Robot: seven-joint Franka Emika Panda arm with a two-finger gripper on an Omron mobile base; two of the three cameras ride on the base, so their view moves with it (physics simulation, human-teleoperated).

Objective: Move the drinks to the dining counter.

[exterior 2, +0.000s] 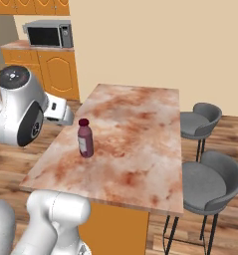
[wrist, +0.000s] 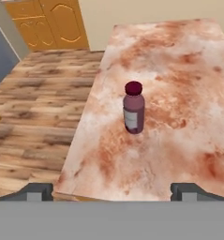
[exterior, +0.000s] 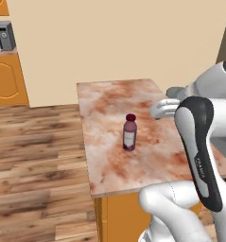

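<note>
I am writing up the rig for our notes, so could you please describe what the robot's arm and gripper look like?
The arm is made of glossy white, rounded segments with dark grey to black panels at the joints; one dark panel carries small pale lettering, too small to read. A joint cap in the right base view is dark with small pale marks. The gripper has two small, blocky dark grey fingertips.

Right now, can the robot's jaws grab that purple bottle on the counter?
Probably yes. The bottle stands upright and alone on the counter, with nothing beside it. The gripper hangs above and short of it, jaws wide open, so the way looks free.
</note>
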